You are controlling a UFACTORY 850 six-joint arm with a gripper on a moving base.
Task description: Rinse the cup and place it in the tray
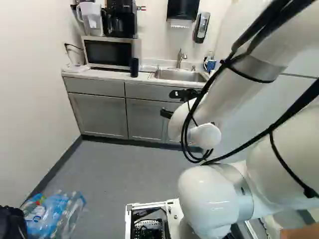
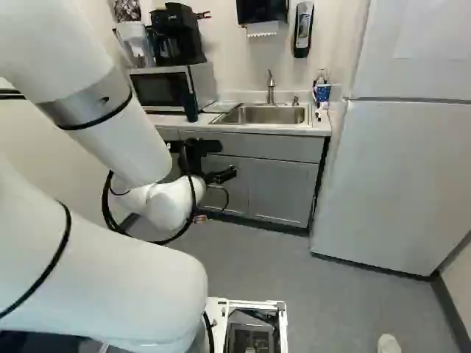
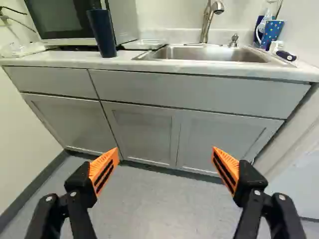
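Grey cabinets (image 3: 144,130) run along the far wall beneath a pale counter (image 3: 70,59) with a steel sink (image 3: 209,53). Folded at its joints, the white arm (image 2: 110,294) reaches forward, its wrist well above the floor (image 3: 159,204). The black gripper (image 2: 221,175) faces the cabinet doors, its fingers spread wide with nothing between them. At the counter's far right, just beside the sink, stands the blue dotted cup (image 3: 272,34); left of the sink, a dark tumbler (image 3: 102,32) stands before the microwave (image 3: 62,17).

Tall navy cup (image 3: 102,34) stands upright beside what's probably a tray (image 3: 143,45)
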